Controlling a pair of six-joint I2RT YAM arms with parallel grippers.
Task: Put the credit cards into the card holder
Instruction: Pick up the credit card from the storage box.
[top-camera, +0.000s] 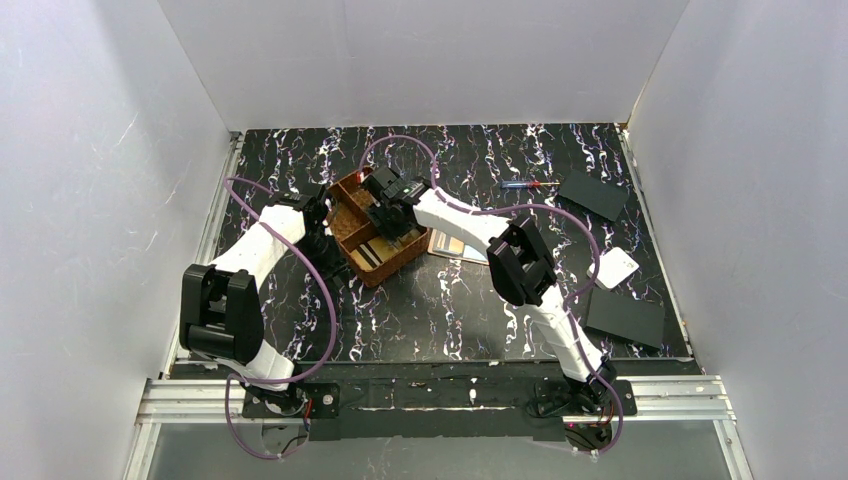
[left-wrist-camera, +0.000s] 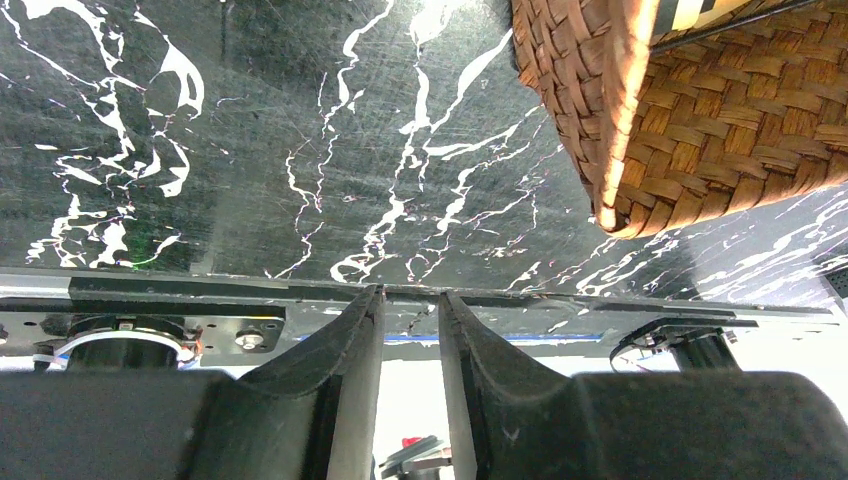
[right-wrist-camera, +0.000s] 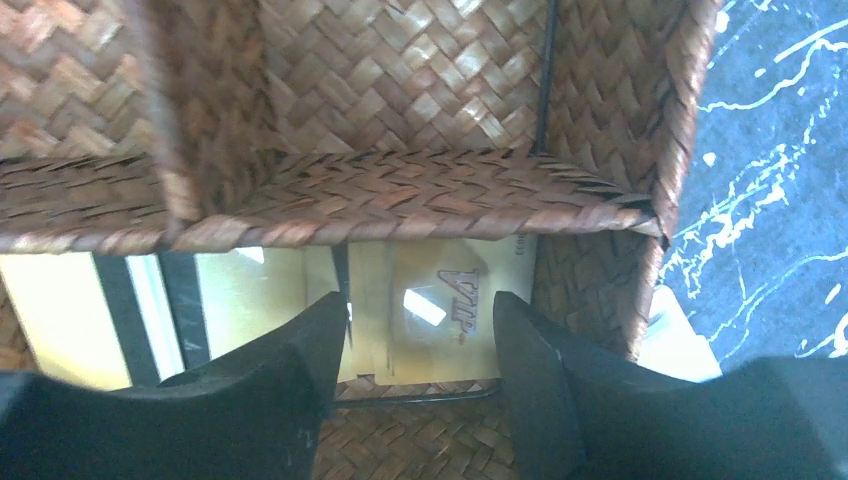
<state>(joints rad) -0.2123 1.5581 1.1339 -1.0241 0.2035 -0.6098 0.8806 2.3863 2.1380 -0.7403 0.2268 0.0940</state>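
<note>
Several gold credit cards (right-wrist-camera: 445, 300) lie flat in the near compartment of a brown woven tray (right-wrist-camera: 400, 190); the top one reads "VIP". From above, these credit cards (top-camera: 375, 255) show as gold and dark stripes. My right gripper (right-wrist-camera: 418, 305) hovers open just over them, one finger on each side of the VIP card and nothing held. The beige card holder (top-camera: 452, 244) lies open on the table right of the tray, partly hidden by the right arm. My left gripper (left-wrist-camera: 410, 293) sits low beside the tray's left side, its jaws a narrow gap apart and empty.
The woven tray (top-camera: 352, 222) has a second compartment farther back. A white square box (top-camera: 617, 267) and two black plates (top-camera: 592, 193) (top-camera: 625, 318) lie at the right, and a screwdriver (top-camera: 520, 184) lies at the back. White walls enclose the table.
</note>
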